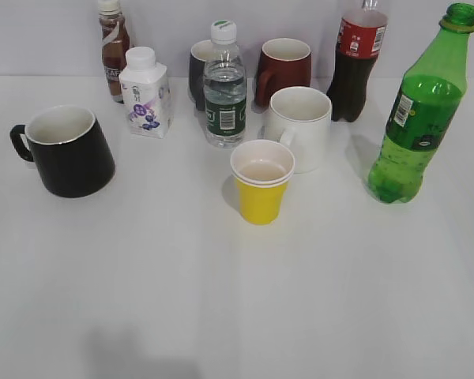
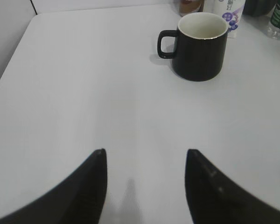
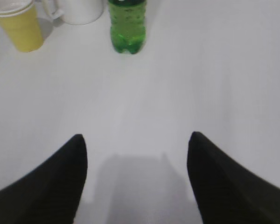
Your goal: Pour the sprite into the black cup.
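The sprite is a tall green bottle standing upright at the right of the table, with a green cap on its neck. Its base shows in the right wrist view. The black cup stands at the left, white inside, handle to the left. It also shows in the left wrist view. My left gripper is open and empty above bare table, well short of the cup. My right gripper is open and empty, well short of the sprite. Neither gripper shows in the exterior view.
A yellow paper cup stands mid-table with a white mug behind it. Further back stand a clear water bottle, a dark red mug, a dark grey mug, a cola bottle, a milk carton and a brown bottle.
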`<state>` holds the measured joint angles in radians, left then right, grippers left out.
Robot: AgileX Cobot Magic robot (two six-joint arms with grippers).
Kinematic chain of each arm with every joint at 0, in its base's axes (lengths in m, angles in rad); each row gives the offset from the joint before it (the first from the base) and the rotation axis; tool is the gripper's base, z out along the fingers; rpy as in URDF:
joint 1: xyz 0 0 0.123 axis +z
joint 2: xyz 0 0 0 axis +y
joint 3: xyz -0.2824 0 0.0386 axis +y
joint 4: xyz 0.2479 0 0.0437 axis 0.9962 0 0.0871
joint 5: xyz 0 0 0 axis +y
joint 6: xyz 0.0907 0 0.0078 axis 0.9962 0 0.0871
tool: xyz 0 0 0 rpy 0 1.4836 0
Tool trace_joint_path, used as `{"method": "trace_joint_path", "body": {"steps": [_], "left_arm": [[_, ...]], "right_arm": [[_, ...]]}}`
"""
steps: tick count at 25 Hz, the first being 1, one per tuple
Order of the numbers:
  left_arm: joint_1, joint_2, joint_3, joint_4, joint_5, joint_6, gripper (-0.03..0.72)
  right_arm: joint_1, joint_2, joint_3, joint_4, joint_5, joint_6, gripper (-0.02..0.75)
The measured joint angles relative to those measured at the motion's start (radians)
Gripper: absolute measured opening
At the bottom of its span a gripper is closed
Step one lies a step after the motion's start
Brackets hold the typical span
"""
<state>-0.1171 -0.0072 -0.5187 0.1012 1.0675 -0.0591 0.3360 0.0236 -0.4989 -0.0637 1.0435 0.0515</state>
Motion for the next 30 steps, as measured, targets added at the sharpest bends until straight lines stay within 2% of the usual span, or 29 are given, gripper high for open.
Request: {"method": "trace_joint_path", "body": {"steps": [7, 9, 30], "left_arm": [[0.0, 0.0, 0.0, 0.0, 0.0, 0.0, 0.412], [0.0, 0.0, 0.0, 0.0, 0.0, 0.0, 0.412], [0.0, 0.0, 0.0, 0.0, -0.001, 0.0, 0.308]], "right_arm": [[-0.205, 0.0, 0.0, -0.001, -0.002, 0.001, 0.502], [-0.234, 0.0, 0.0, -0.002, -0.002, 0.001, 0.502], [-0.242, -0.032, 0.0, -0.002, -0.003, 0.001, 0.501]]}}
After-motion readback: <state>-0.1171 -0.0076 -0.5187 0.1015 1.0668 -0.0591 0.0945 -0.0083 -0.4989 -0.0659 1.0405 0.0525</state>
